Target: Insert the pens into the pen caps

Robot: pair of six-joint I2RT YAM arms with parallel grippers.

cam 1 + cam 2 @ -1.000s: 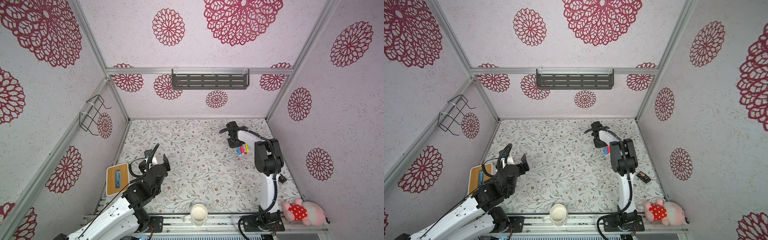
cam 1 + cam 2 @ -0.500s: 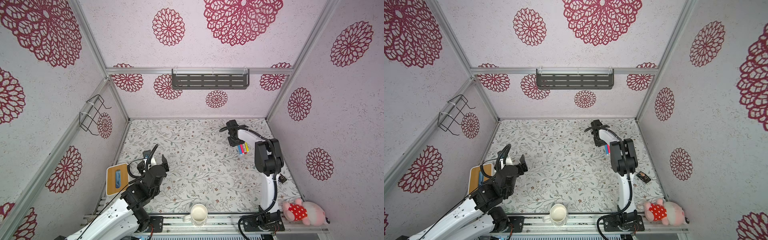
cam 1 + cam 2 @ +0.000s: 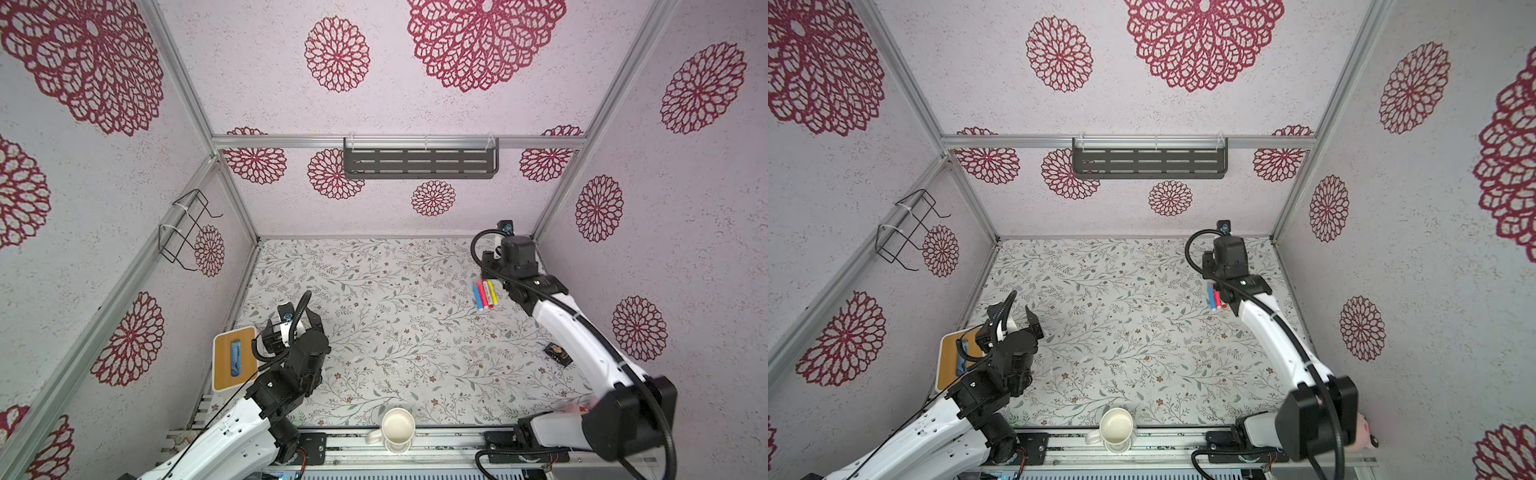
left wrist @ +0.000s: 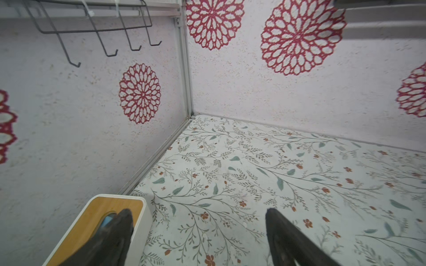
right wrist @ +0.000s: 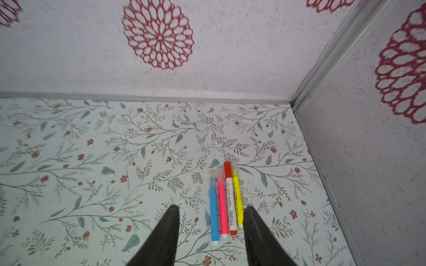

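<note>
The pens (image 5: 224, 205) lie side by side on the floral table near the far right corner: blue, pink, white-and-red, yellow. They show in both top views (image 3: 484, 295) (image 3: 1215, 299). The pen caps sit on their far ends: a red cap (image 5: 227, 169) on the white-and-red pen, see-through ones on the others. My right gripper (image 5: 211, 208) hangs open high above the table, holding nothing; the pens lie well below its fingertips (image 5: 250, 214). My left gripper (image 4: 198, 211) stands wide open and empty over the table's front left (image 3: 293, 328).
A white box with a wooden top (image 3: 235, 357) stands by the left wall beside my left gripper. A cream mug (image 3: 398, 424) sits at the front edge. A small black packet (image 3: 558, 354) lies near the right wall. A dark shelf (image 3: 419, 164) hangs on the back wall.
My right gripper has gone from shut to open, and its arm now stretches high from the front right. The pens have not moved. My left gripper drifted slightly towards the front left.
</note>
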